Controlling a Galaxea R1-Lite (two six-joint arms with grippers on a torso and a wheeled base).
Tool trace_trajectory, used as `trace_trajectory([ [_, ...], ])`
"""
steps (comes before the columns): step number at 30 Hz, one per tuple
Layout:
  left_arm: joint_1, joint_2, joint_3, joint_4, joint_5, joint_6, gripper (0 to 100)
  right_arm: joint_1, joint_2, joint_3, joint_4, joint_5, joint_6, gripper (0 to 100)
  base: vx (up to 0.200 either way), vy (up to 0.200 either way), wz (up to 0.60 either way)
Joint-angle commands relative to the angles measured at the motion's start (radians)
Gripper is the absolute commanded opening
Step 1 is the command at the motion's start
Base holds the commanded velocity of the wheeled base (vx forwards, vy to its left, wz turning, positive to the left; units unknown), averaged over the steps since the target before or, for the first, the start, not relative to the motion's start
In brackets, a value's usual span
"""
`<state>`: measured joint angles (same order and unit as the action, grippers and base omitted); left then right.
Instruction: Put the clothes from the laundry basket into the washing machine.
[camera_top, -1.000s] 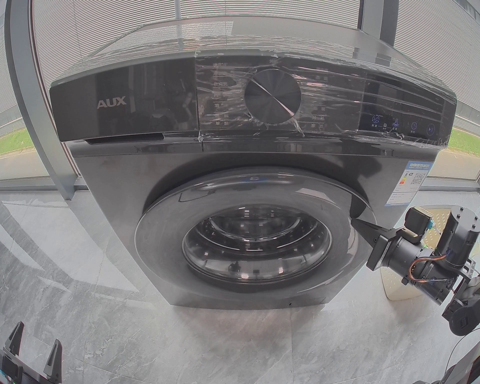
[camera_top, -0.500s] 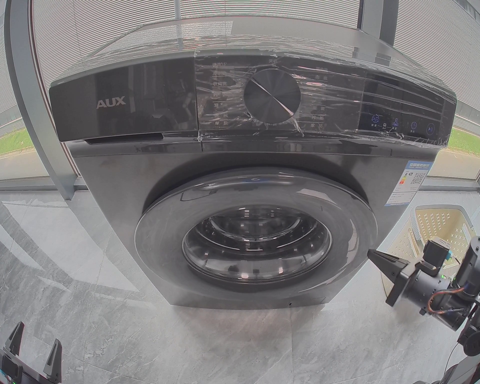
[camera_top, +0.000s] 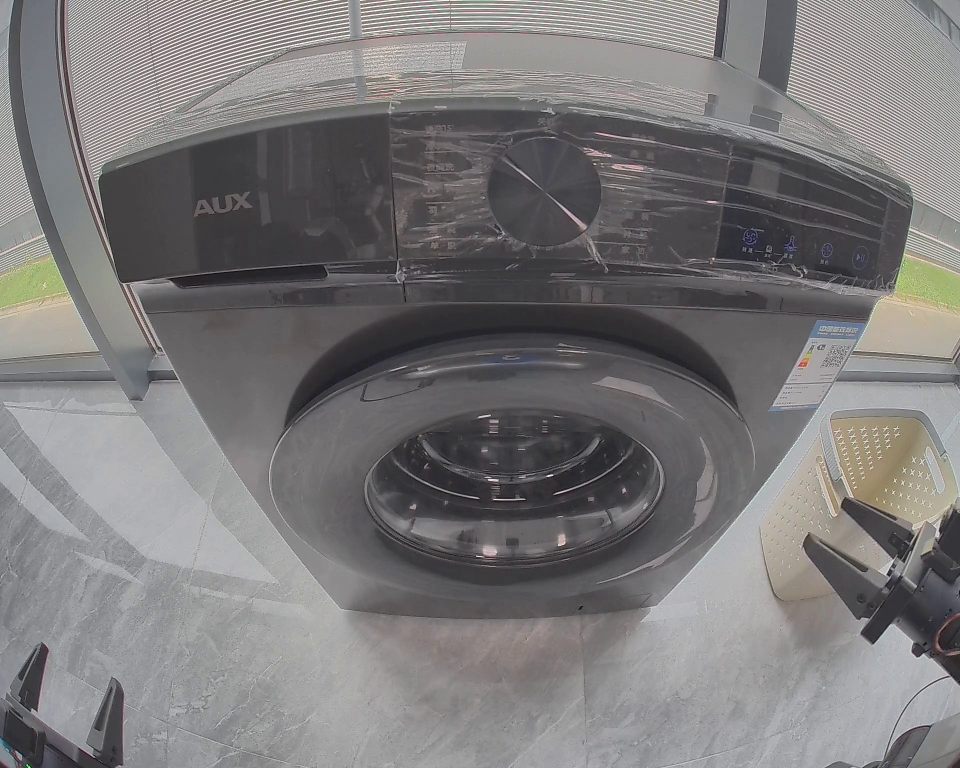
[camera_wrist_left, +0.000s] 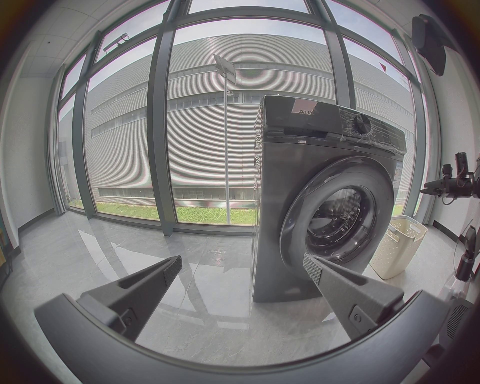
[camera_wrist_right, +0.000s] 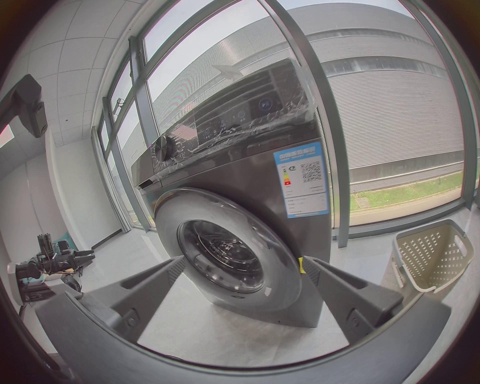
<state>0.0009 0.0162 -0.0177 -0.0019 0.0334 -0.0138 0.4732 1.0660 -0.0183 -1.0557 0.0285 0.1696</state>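
since the laundry basket (camera_top: 795, 530) at the right edge of the frame looks empty and the washing machine (camera_top: 500, 300) at centre has its round door (camera_top: 510, 480) shut, loading seems finished, with the right gripper (camera_top: 830, 522) at lower right and the left gripper (camera_top: 77, 668) at bottom left both spread open, holding nothing.

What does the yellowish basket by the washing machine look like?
The cream plastic laundry basket is a tall tub with rounded corners, walls dotted with small holes, a smooth rim and a slot handle near the top. It stands upright on the grey tiled floor, close beside the dark grey washing machine, on the robot's right. No clothes show in the visible part of its inside. The open right end effector hangs near it, not touching.
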Motion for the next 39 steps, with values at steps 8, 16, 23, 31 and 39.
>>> trace_trajectory([
  [8,0.001,-0.015,0.016,0.0,0.0,0.0,100,-0.15,-0.29,0.018,0.218,0.008,-0.059,100,0.0,0.0,0.0],
  [16,0.001,-0.015,0.016,0.0,0.0,-0.002,100,-0.254,-0.482,0.018,0.332,0.025,-0.071,100,0.0,0.0,0.0],
  [23,0.001,-0.015,0.016,0.0,-0.001,-0.003,100,-0.358,-0.705,0.018,0.511,0.082,-0.093,100,0.0,0.0,0.0],
  [31,0.001,-0.015,0.016,0.0,0.0,-0.003,100,-0.476,-0.943,0.018,0.708,0.206,-0.107,100,0.0,0.0,0.0],
  [39,0.001,-0.015,0.016,0.0,0.0,-0.003,100,-0.476,-1.066,0.018,0.964,0.162,-0.122,100,0.0,0.0,0.0],
])
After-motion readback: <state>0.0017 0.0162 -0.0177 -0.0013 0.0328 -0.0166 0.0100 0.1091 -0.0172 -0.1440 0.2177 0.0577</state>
